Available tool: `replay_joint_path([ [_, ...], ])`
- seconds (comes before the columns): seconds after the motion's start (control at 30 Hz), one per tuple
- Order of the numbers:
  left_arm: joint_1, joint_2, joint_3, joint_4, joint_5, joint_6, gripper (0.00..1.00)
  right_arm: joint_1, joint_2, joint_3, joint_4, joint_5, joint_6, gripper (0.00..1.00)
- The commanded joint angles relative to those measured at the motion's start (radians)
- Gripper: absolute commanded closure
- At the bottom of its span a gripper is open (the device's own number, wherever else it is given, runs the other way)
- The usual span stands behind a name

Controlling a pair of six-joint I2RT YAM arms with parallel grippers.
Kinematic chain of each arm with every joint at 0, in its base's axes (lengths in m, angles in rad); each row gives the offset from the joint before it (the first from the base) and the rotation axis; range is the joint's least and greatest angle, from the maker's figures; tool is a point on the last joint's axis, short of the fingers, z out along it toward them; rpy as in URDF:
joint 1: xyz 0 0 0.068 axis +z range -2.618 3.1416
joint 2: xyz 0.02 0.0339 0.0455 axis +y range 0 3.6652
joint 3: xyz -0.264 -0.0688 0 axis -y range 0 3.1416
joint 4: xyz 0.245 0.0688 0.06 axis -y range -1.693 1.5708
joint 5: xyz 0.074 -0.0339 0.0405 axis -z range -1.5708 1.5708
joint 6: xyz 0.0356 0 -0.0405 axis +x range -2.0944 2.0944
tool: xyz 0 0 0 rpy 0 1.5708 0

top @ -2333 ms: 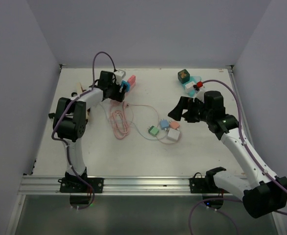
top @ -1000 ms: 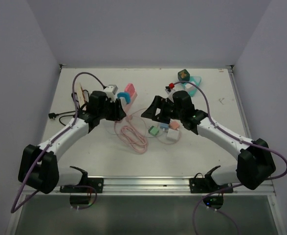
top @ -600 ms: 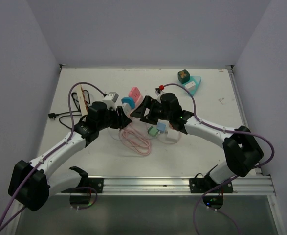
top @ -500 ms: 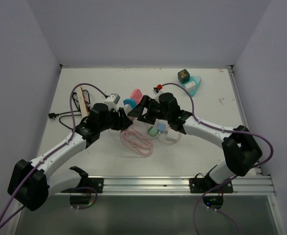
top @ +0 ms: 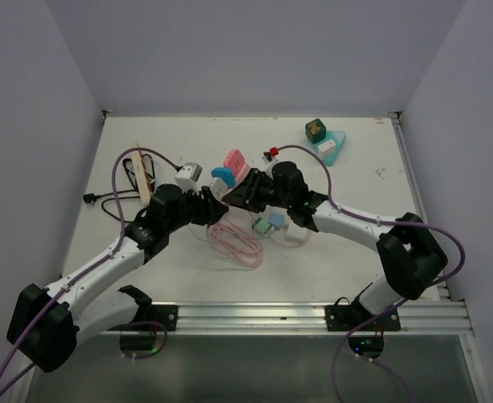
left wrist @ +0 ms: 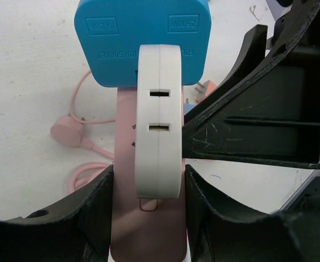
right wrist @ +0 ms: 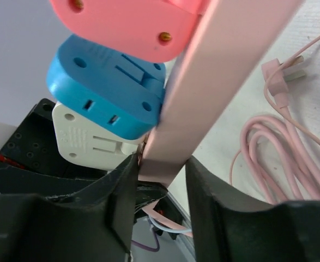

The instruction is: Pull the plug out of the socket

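**Task item.** We find the pink power strip (left wrist: 149,229) near the centre of the overhead frame, held between both arms. As far as we can judge, it is raised off the table (top: 254,134). Three plugs sit in it in a row. The pink plug (right wrist: 127,22) is at the top of the right wrist frame, with the blue plug (right wrist: 102,87) below it. The white plug (left wrist: 158,125) is nearest both tools. All three are still seated in their sockets.

**Left tool (top: 206,204).** It is set narrow. Its fingers (left wrist: 91,215) press against the two long sides of the strip at the bottom of the left wrist frame, and the white plug stands just above the grip. We record it as holding the strip.

**Right tool (right wrist: 161,162).** It is also set narrow. Its fingers stand either side of the strip's thin edge at lower centre of the right wrist frame, and both appear to touch it. The white plug lies just left of the grip, outside it. In the left wrist frame this tool's black body fills the right side.

**Other items.**
- A coiled pink cable (top: 233,242) lies on the table below the strip in the overhead frame.
- Right of the coil, a green adapter (top: 264,225), a pink adapter (top: 277,217) and a white adapter (top: 295,233) lie close together.
- A dark cube (top: 316,128) and a teal item (top: 334,144) sit at upper right.
- A wooden stick (top: 143,172) lies at upper left.
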Motion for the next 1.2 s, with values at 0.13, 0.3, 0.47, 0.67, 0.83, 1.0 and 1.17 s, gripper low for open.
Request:
replay_joint_path([
  [0.13,-0.019,-0.050,-0.026,0.205,0.032,-0.040,1.00,-0.001,0.015,-0.006,0.058,-0.017,-0.018,0.81],
  [0.3,-0.028,-0.044,-0.058,0.214,0.043,-0.048,0.96,-0.001,-0.001,0.014,-0.004,-0.008,-0.078,1.00],
  [0.47,-0.027,-0.062,-0.092,0.214,0.057,-0.046,0.67,-0.001,-0.016,0.011,-0.083,-0.023,-0.157,1.00],
  [0.67,-0.027,-0.123,-0.132,0.165,0.043,-0.037,0.33,-0.001,-0.038,0.005,-0.205,-0.057,-0.272,1.00],
  [0.83,-0.027,-0.150,-0.132,0.079,0.037,-0.023,0.21,-0.006,-0.048,-0.006,-0.269,-0.074,-0.336,1.00],
  [1.0,-0.027,-0.121,-0.152,0.078,0.072,-0.033,0.20,-0.009,-0.039,0.012,-0.320,-0.100,-0.382,1.00],
  [1.17,-0.027,-0.016,-0.155,0.136,0.152,-0.097,0.25,-0.009,-0.042,0.023,-0.337,-0.112,-0.402,1.00],
])
